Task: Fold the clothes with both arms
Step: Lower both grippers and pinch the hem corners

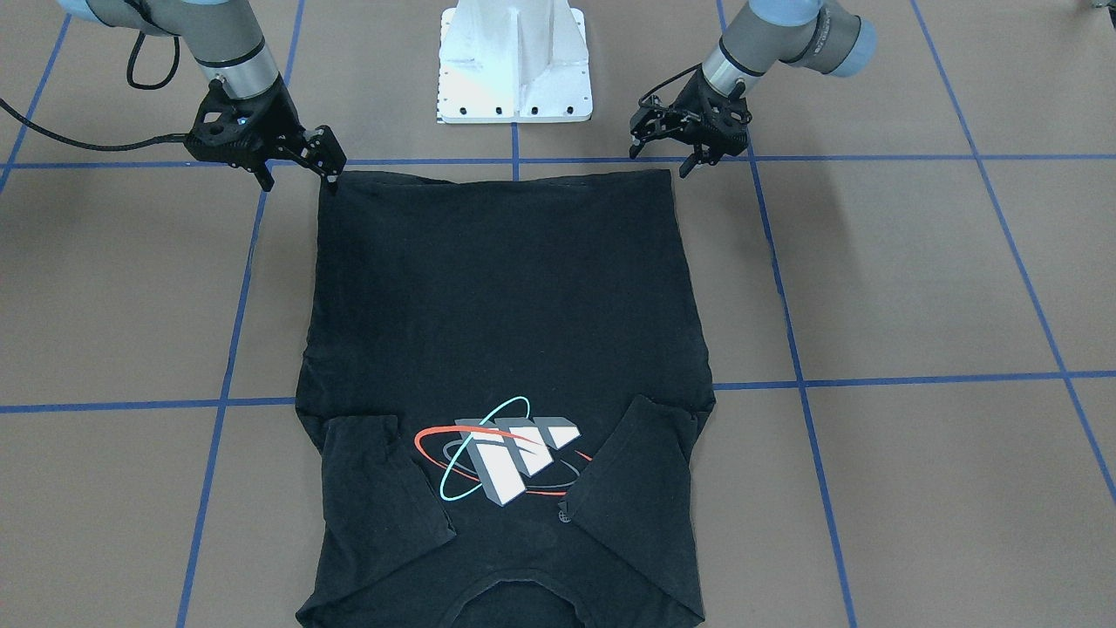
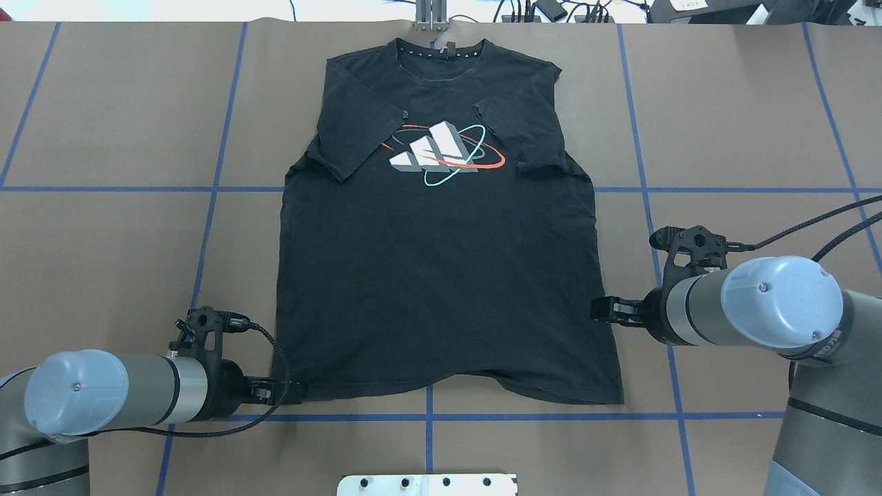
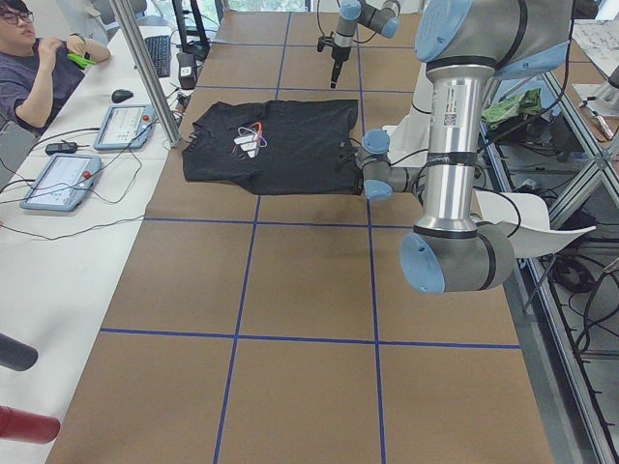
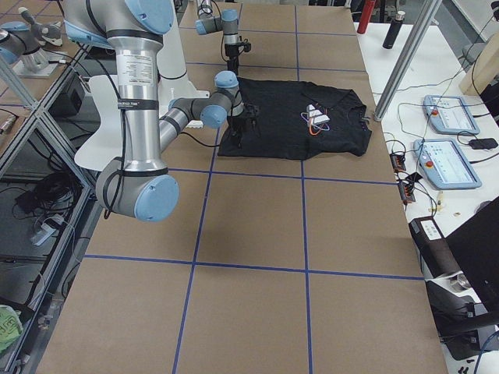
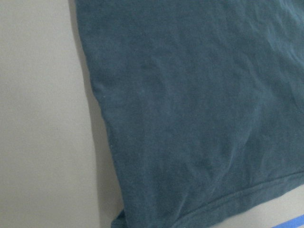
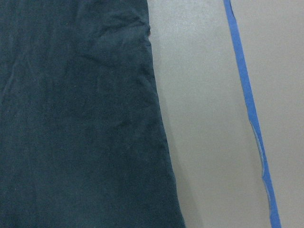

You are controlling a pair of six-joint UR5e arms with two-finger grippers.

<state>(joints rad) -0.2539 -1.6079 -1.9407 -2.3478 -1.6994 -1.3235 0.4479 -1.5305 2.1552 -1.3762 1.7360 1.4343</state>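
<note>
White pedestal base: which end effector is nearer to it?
Left. The left end effector is a little off the base, by one T-shirt corner; the right end effector sits farther out at the other.

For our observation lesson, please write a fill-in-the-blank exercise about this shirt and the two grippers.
1. The T-shirt lies flat with its logo facing ____.
2. Its collar points ____ from the robot's base.
3. The tape lines on the table are ____.
4. The left gripper and right gripper are both ____.
Missing words: up; away; blue; open.
</note>
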